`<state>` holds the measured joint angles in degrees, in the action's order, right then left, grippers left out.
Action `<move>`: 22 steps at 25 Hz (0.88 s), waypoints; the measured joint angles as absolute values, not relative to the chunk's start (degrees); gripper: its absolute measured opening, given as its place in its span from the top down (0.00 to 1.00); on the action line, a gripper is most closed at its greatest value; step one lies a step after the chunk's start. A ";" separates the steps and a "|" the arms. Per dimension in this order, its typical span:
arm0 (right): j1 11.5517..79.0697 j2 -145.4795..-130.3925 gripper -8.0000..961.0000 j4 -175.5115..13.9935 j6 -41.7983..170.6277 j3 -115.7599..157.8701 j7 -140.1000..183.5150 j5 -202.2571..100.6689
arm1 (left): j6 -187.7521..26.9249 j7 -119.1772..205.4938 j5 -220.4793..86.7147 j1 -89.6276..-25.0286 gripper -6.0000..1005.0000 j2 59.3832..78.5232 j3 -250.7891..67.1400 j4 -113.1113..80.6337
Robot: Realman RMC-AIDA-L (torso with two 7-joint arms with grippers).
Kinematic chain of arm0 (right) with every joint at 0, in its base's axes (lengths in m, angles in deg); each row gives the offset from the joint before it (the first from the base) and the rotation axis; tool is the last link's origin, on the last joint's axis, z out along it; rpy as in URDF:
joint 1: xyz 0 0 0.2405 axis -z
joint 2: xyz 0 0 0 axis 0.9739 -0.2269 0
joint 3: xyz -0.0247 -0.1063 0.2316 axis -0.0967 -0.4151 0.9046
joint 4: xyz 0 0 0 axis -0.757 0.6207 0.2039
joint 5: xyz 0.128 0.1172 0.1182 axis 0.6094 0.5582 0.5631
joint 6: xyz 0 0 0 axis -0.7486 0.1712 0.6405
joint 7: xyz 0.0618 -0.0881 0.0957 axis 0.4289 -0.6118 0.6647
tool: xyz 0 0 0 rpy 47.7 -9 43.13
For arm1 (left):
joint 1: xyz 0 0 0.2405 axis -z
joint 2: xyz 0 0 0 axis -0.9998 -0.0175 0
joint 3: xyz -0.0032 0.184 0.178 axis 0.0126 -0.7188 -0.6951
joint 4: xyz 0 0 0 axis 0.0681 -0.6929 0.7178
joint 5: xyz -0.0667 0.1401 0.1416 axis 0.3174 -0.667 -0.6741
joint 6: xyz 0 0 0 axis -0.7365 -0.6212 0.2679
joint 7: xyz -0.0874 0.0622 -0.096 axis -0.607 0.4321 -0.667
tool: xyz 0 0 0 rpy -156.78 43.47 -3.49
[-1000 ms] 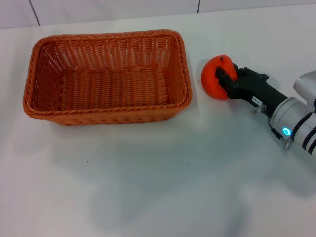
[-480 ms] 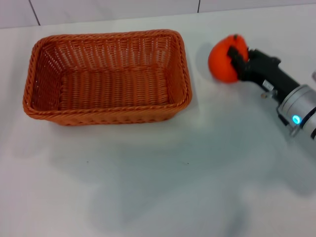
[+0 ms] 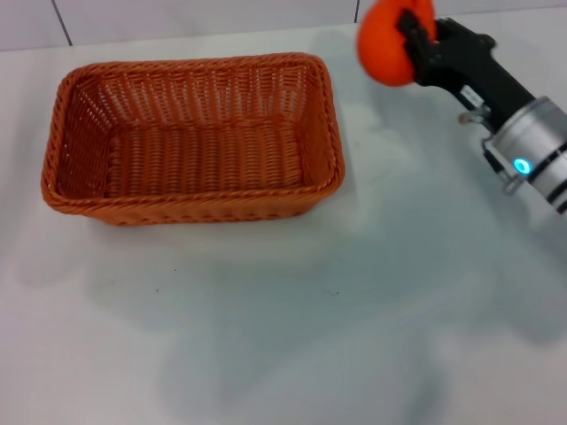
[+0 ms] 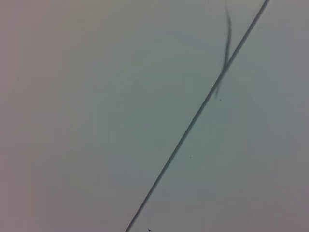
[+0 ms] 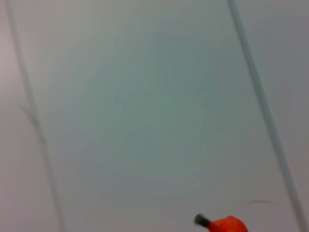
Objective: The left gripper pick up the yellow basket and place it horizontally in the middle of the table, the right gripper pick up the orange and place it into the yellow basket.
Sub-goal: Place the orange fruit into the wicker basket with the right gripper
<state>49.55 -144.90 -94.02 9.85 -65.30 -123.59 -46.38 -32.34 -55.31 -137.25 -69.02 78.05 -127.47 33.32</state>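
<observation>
The basket [image 3: 190, 140], orange-brown wicker, lies lengthwise across the white table [image 3: 283, 336], left of centre, with nothing in it. My right gripper [image 3: 409, 35] is shut on the orange [image 3: 388, 42] and holds it in the air, to the right of the basket's far right corner. The orange's knob and dark stem show at the edge of the right wrist view [image 5: 227, 224]. My left gripper is out of the head view, and its wrist view shows only a pale surface with a dark line.
The right arm's silver wrist [image 3: 532, 146] with its blue light reaches in from the right edge. A tiled wall [image 3: 204, 16] runs behind the table.
My right gripper has lifted the orange off the table and carried it upward and toward the far side. The basket has not moved.
</observation>
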 joint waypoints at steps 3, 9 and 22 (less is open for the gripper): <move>47.23 -145.17 0.78 -94.79 10.99 -66.72 -123.51 -48.67 | -32.34 -55.21 -137.24 -69.21 0.16 78.05 -127.48 33.32; 41.83 -145.61 0.85 -95.33 13.46 -71.68 -122.85 -51.35 | -32.31 -55.12 -137.25 -69.30 0.16 78.05 -127.49 33.25; 40.45 -145.99 0.91 -96.39 13.23 -75.44 -115.44 -56.62 | -32.08 -55.01 -137.25 -69.06 0.16 78.03 -127.75 33.33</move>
